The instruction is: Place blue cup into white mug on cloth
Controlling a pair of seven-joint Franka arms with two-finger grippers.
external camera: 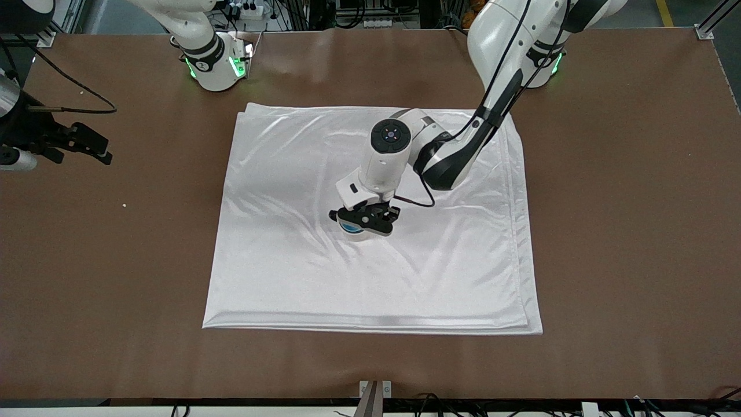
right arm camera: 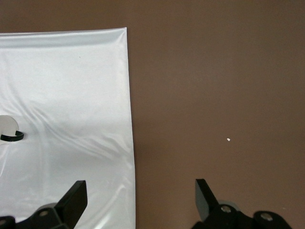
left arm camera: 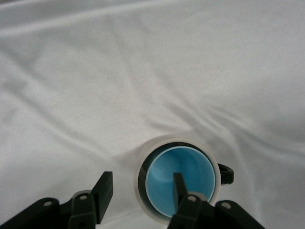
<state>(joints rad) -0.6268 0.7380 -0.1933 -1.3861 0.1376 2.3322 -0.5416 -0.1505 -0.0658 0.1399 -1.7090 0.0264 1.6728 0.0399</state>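
Blue cup: you can see the blue cup (left arm camera: 178, 183) already nested inside the white mug (left arm camera: 143, 191), its bright interior ringed by the mug's pale rim.
White mug: it stands upright near the middle of the cloth (external camera: 289, 278), its dark handle (left arm camera: 226, 174) sticking out to one side.
Left gripper: the left gripper (left arm camera: 140, 191) sits low over the mug with its jaws spread apart; 1 finger (left arm camera: 178, 183) hangs above the cup, the other (left arm camera: 104, 188) above the cloth beside the mug, and neither seems to press on anything.
Step in hand: I judge you are at the release, with the placing itself apparently done.
Next move: lift the left gripper straight up, keeping the fingers clear of the cup and mug.
Right gripper: the right gripper (right arm camera: 140, 195) waits over bare bench (external camera: 608, 231) at the right arm's end, beside the cloth's edge, jaws wide apart and holding nothing.
Risk: the cloth is wrinkled and glossy, so the mug may slide if nudged.
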